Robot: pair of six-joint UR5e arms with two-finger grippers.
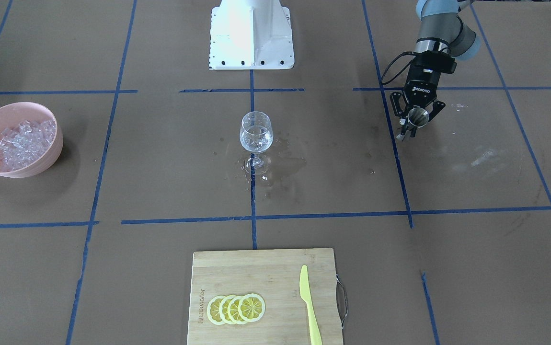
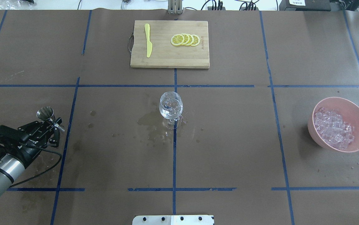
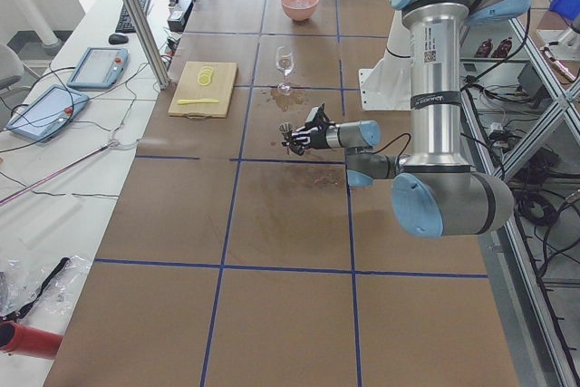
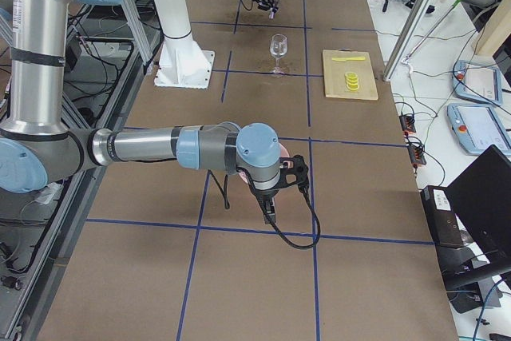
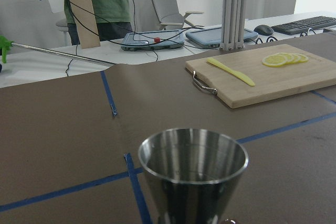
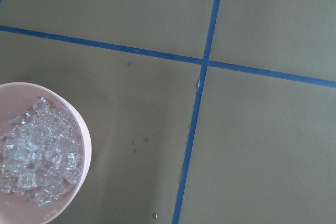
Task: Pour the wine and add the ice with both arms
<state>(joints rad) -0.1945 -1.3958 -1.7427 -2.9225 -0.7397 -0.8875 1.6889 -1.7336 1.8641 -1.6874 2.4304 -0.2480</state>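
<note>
Steel jigger (image 5: pixel 193 174) sits pinched low in my left gripper (image 1: pixel 417 120) (right gripper (image 4: pixel 281 191): empty, open or closed I cannot tell), and the ice (image 6: pixel 29 153) looks slick, best pinched across flat faces

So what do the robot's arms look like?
Both arms are silvery grey tubes with pale blue joint caps: left arm, right arm. The left end effector is black, marked ROBOTIQ in white, with a black cable looping beside it.
</note>
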